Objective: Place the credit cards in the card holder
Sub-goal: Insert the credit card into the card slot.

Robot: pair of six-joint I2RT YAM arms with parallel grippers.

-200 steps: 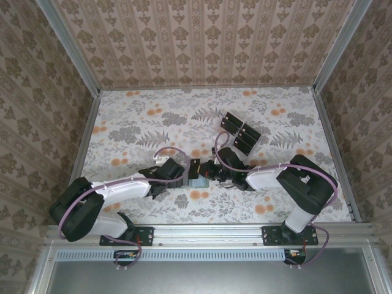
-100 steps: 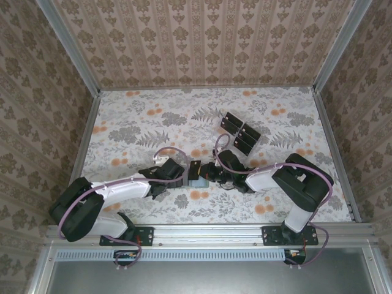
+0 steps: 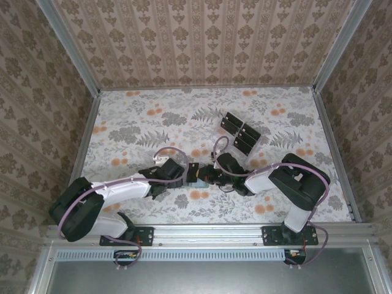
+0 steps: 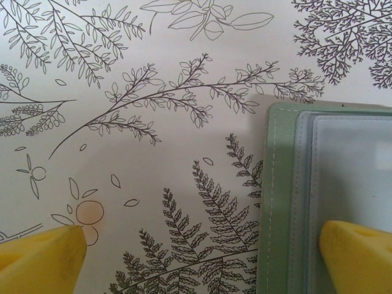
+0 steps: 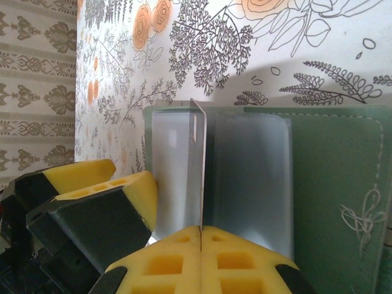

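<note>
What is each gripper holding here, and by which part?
Right gripper pinches a card by its near end, edge-on over the holder. Left gripper is open, holding nothing.

Can see only a sliver of the card holder point(image 3: 196, 179) from above, between the left gripper point(image 3: 185, 173) and right gripper point(image 3: 207, 173) crowding over it. Cannot read the marks of the cards point(image 3: 240, 131) at far right: too small. Cannot follow the card holder past the right and bottom edges on the left wrist, nor the yellow fingers point(image 4: 40, 260) past the bottom. On the right wrist, get only the thin edge of the pinched card point(image 5: 201, 165); cannot read its face
</note>
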